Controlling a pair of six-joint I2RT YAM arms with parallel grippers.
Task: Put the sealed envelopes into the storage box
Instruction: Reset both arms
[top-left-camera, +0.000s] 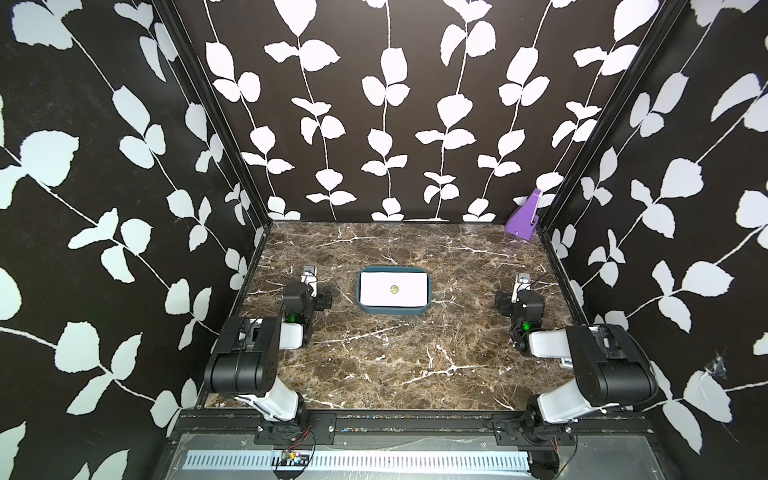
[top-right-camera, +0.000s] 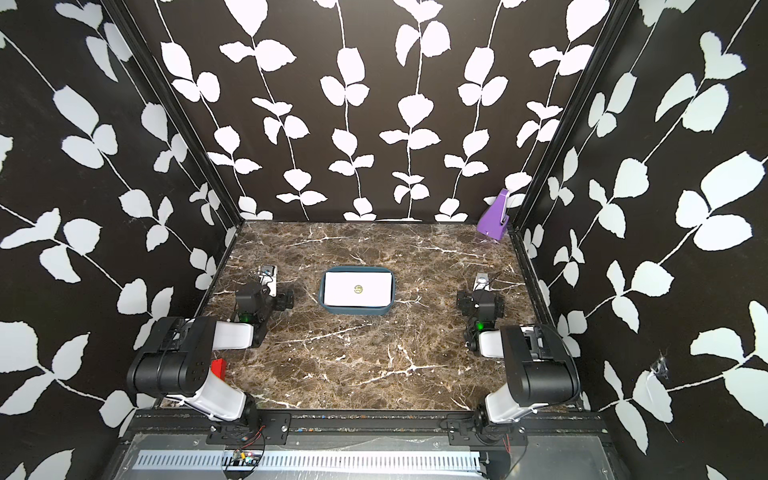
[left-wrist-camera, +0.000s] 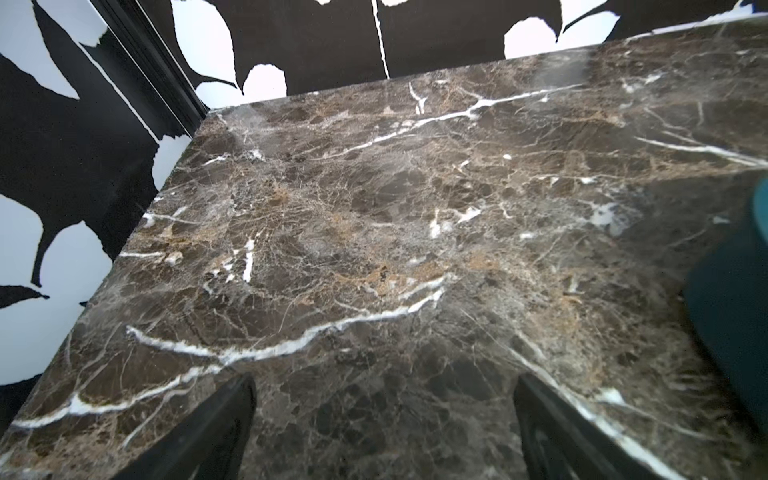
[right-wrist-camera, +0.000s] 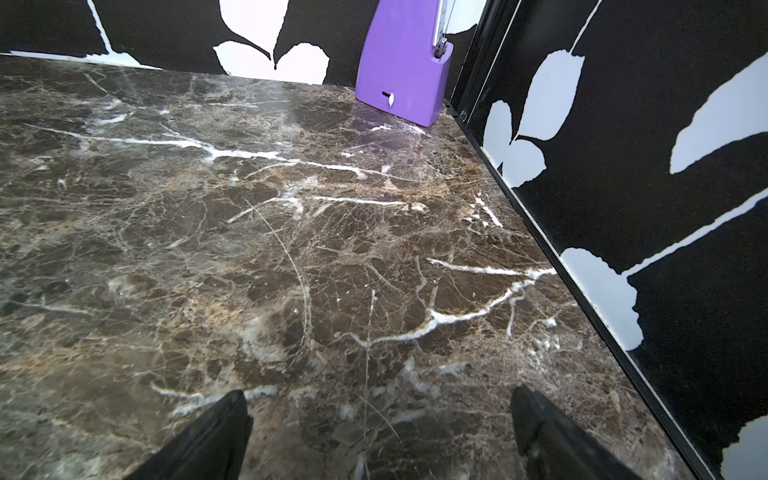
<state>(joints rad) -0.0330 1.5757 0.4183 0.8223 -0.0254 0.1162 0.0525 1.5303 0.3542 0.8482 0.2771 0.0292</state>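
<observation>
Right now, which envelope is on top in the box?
The white envelope, with a round seal at its middle, lies flat in the box. No other envelope shows.

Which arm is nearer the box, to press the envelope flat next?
Left, probably. The left tool sits nearer the box in both top views, and its wrist view catches the box's corner; the view from the right tool doesn't. Both are open.
</observation>
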